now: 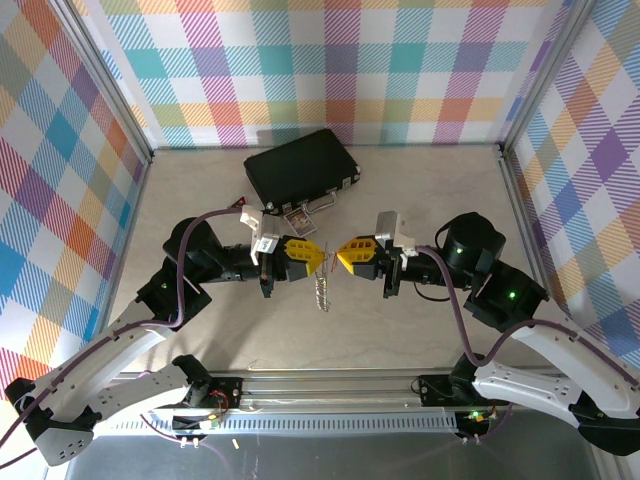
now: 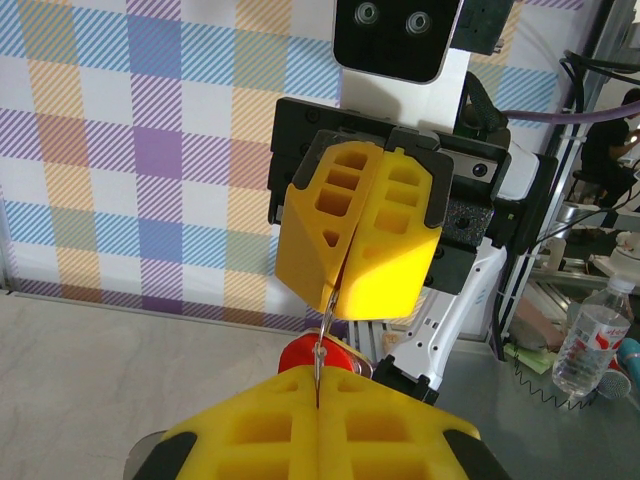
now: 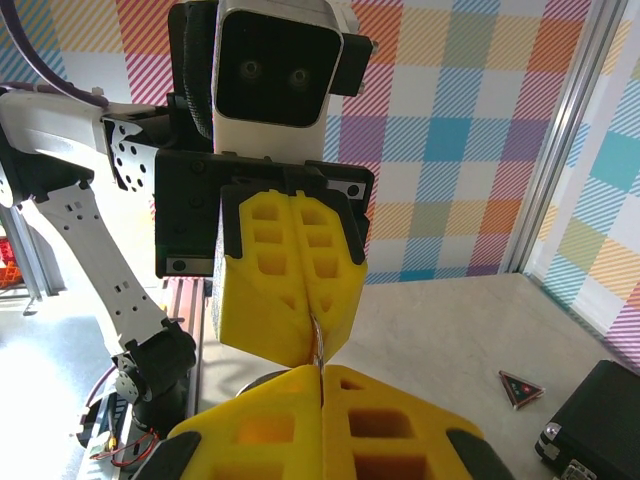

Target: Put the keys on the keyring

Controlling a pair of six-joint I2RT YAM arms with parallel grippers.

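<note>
Nearest in the top view: two arm bases on a metal rail (image 1: 330, 385), at the near edge of the table (image 1: 440, 200). Two arms, one on each side. Bent at the elbow, then stretched in high toward the middle, tip to tip. Left gripper (image 1: 321, 254) from the left, right gripper (image 1: 340, 256) from the right, almost touching, up off the table.

Four yellow fingers in all, two on each gripper. Pressed tight together on both, with a thin bit of silver metal pinched in each crack. Cannot tell if ring or key in either crack.

One keyring (image 1: 321, 290), with its short silver chain hanging down under the gap between the two tips. One key (image 2: 300, 354), with its small red tag peeking out just past the left fingertips, low between the two grippers.

Farther back: one black case (image 1: 300, 172) with a metal handle, near the far wall. One small picture card (image 1: 299, 219) just on the near side of the case. One dark red triangle badge (image 3: 521, 388) flat on the table, near the case.
</note>
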